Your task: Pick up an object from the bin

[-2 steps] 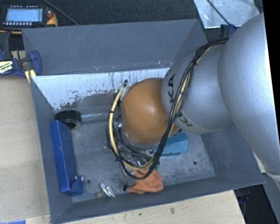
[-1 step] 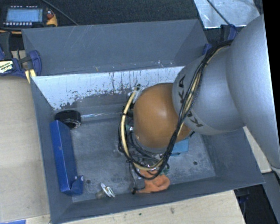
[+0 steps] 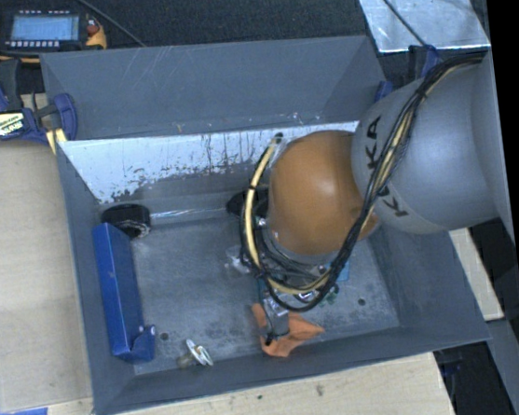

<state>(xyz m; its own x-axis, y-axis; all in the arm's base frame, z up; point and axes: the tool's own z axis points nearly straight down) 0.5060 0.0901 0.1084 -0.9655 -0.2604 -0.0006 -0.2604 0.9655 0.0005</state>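
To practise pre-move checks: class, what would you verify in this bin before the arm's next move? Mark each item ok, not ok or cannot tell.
1. Gripper is down inside the bin: ok.
2. A thing lies close to it, the orange crumpled piece at the front wall: ok.
3. Orange crumpled piece is gripped: cannot tell; the wrist cover blocks the view.
4. Blue bar lies along the left wall, apart from the gripper: ok.
5. Small metal piece and black round thing lie well away from it: ok.
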